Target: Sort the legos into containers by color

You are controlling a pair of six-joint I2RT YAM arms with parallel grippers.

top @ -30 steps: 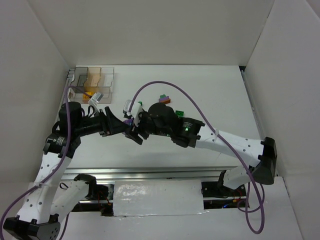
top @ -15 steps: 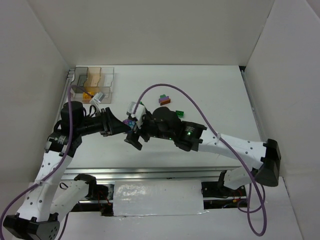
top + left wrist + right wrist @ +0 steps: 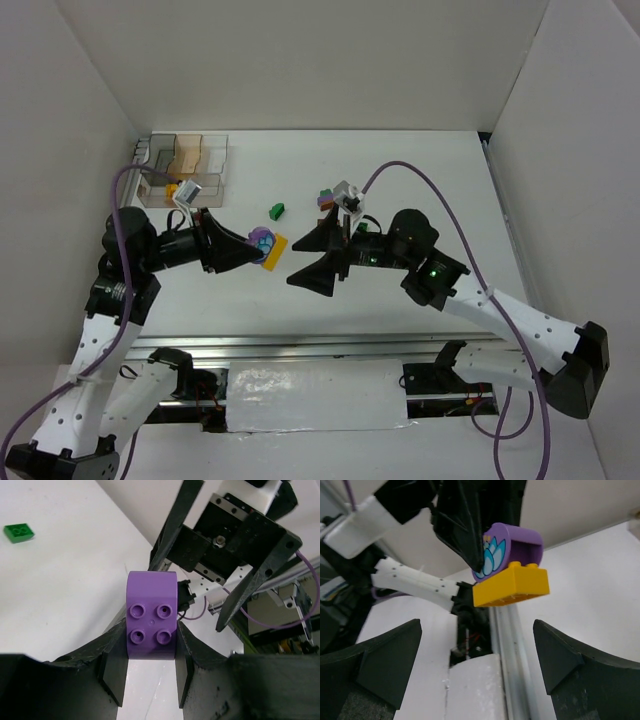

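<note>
My left gripper (image 3: 252,248) is shut on a purple brick (image 3: 262,238) with a yellow brick (image 3: 275,250) stuck to it, held above the table. In the left wrist view the purple brick (image 3: 151,615) sits between my fingers (image 3: 114,667). My right gripper (image 3: 306,260) is wide open and empty, facing the stack from a short gap to its right. Its wrist view shows the purple brick (image 3: 517,542) with a flower print and the yellow brick (image 3: 512,587). A green lego (image 3: 276,210) lies on the table. The clear tray (image 3: 216,142) stands at the far left.
A purple and brown lego stack (image 3: 325,198) and another green lego (image 3: 362,228) lie by the right arm. An orange lego (image 3: 173,188) lies in a tray cell. White walls enclose the table. The green lego also shows in the left wrist view (image 3: 19,532).
Both grippers were together at the brick stack. My right gripper has opened and drawn back to the right. The left gripper keeps the purple and yellow stack.
</note>
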